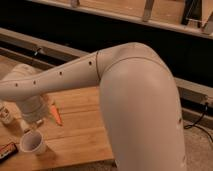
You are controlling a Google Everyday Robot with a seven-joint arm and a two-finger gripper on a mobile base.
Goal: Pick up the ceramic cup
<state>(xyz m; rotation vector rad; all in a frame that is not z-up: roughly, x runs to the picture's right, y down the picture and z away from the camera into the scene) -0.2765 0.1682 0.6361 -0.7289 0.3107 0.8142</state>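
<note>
The ceramic cup (32, 144), small, white and round with a pale inside, stands upright near the front left corner of the wooden table (80, 135). My gripper (31, 123) hangs from the white arm well above and slightly behind the cup. It holds nothing that I can see. The arm's large white elbow fills the right half of the view and hides much of the table.
An orange carrot (56, 114) lies right of the gripper. A small white container with printed markings (6, 114) stands at the left edge. A dark flat packet (7, 149) lies at the front left. The purple bowl is hidden behind the arm. A dark rail runs behind the table.
</note>
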